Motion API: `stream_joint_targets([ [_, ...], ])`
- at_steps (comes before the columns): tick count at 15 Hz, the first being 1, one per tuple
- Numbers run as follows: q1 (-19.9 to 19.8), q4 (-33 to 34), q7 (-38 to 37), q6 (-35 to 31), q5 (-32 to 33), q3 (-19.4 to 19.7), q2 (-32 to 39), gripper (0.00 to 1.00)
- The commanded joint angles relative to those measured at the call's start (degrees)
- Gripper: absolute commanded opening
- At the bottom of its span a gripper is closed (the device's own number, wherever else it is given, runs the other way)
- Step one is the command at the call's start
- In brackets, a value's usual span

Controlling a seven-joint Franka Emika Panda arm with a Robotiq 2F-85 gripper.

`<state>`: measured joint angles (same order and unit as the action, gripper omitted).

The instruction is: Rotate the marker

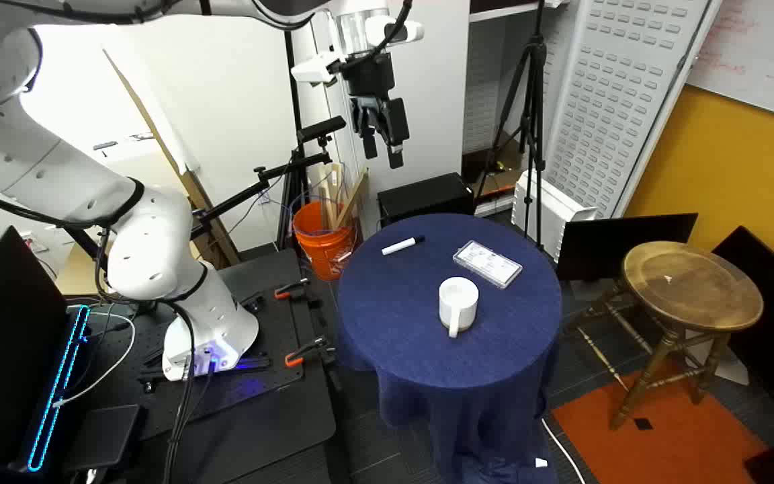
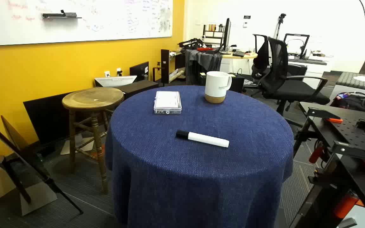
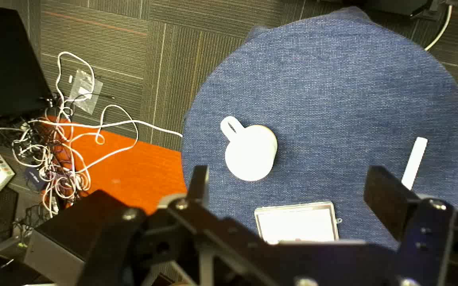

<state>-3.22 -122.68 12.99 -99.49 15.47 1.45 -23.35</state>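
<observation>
The marker is a thin white pen with a black cap. It lies flat on the round table with a dark blue cloth [image 1: 394, 323] in both exterior views [image 1: 399, 247] [image 2: 206, 139]. In the wrist view its white end [image 3: 414, 162] shows at the right, and its cap is hidden behind the right finger. My gripper [image 1: 383, 156] hangs well above the table, near its far side in an exterior view. In the wrist view the gripper [image 3: 286, 178] has its fingers wide apart with nothing between them.
A white mug [image 1: 458, 302] with a cork base [image 2: 214, 98] stands on the table. A flat clear case with a white top [image 1: 488, 263] lies near it. A wooden stool [image 1: 693, 286], a tripod [image 1: 531, 121] and an orange bucket [image 1: 323, 249] stand around the table.
</observation>
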Motion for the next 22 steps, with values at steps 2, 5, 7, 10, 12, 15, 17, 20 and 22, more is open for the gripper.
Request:
stream_joint_targets([
  [2,0.8,0.1,-0.2,0.2,0.3,0.7,0.0,1.00],
  [5,0.8,0.1,-0.2,0.2,0.3,0.7,0.0,1.00],
  [7,0.8,0.1,-0.2,0.2,0.3,0.7,0.0,1.00],
  [10,1.3,-0.9,-0.6,-3.4,1.3,0.1,0.1,1.00],
  [12,2.2,-1.7,-0.1,-6.9,0.8,-0.1,0.6,1.00],
  [15,3.9,-4.1,-0.4,-15.3,-0.4,-0.7,1.6,1.00],
  [17,5.0,-5.6,-1.0,-21.3,-1.2,-1.5,2.9,1.00],
  [20,6.1,-7.6,-4.4,-29.6,-3.3,-3.0,5.9,1.00],
  [22,6.9,-8.3,-6.4,-33.6,-5.3,-3.9,8.1,1.00],
])
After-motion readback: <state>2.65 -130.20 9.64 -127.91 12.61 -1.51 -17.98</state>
